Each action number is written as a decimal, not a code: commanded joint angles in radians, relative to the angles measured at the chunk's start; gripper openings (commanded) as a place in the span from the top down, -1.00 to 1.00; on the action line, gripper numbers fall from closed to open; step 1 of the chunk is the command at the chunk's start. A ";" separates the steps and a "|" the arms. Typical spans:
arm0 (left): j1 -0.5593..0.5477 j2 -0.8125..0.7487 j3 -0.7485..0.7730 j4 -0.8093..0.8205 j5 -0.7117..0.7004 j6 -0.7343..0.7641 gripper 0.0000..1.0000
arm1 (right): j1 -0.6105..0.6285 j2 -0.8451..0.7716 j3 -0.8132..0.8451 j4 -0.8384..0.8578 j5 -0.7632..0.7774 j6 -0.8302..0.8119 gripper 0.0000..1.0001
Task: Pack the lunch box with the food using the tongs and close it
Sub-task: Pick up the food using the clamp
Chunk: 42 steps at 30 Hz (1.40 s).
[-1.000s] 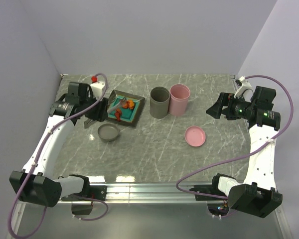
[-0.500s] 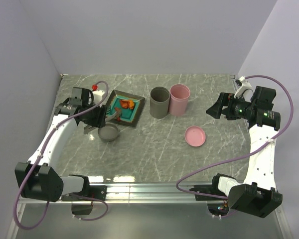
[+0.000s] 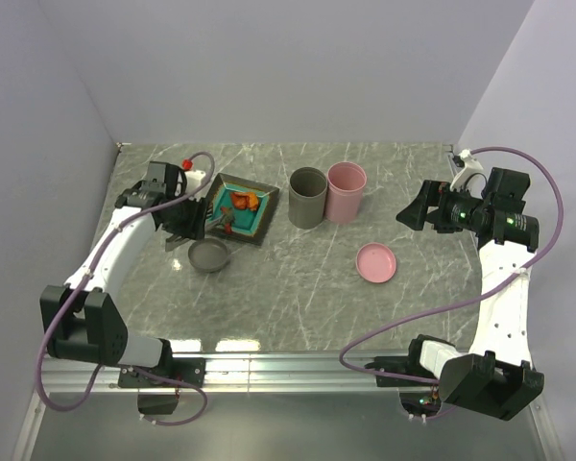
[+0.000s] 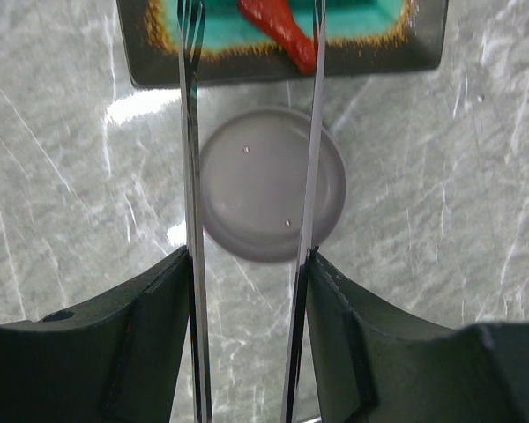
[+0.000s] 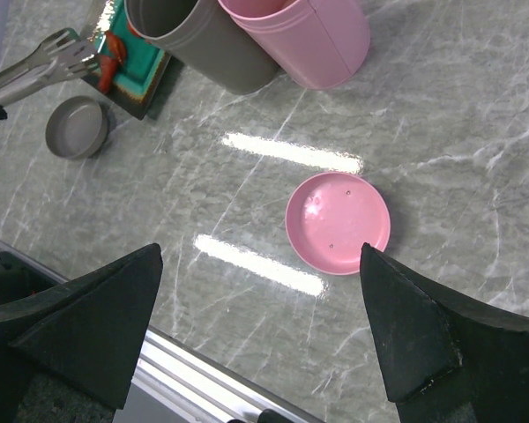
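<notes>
Steel arms of the tongs run up between the fingers of the left end effector, which is part-closed on them, one pad pressing each arm from outside. We see the two arms standing apart and nearly parallel, so the tongs are gripped but not squeezed shut.

From the left wrist, their long axis runs straight toward 12 o'clock, over the grey lid lying on the tabletop, and on to the square plate with the teal centre. A red chunk lies between the two arms near the plate's edge; the tips run out of view, so we cannot tell whether they touch it.

From overhead, the tongs point from the left end effector toward 3 o'clock, onto the plate, where orange chunks sit toward its far side.

We judge that the coming move turns on this: the food lies straight ahead along the tongs' axis, so a squeeze should take it.

At 3 o'clock of the plate stand the grey container and the pink container, touching.

Well apart, the right end effector hangs wide open and empty above the pink lid; the left arm is far nearer the food.
</notes>
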 commanded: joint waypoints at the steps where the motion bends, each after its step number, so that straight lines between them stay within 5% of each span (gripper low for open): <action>1: 0.004 0.033 0.063 0.056 0.000 -0.013 -0.13 | -0.009 -0.015 0.014 0.012 -0.006 0.001 -0.99; 42: -0.046 0.246 0.149 0.119 -0.019 -0.036 0.15 | -0.009 -0.002 0.022 0.012 0.002 0.001 -0.99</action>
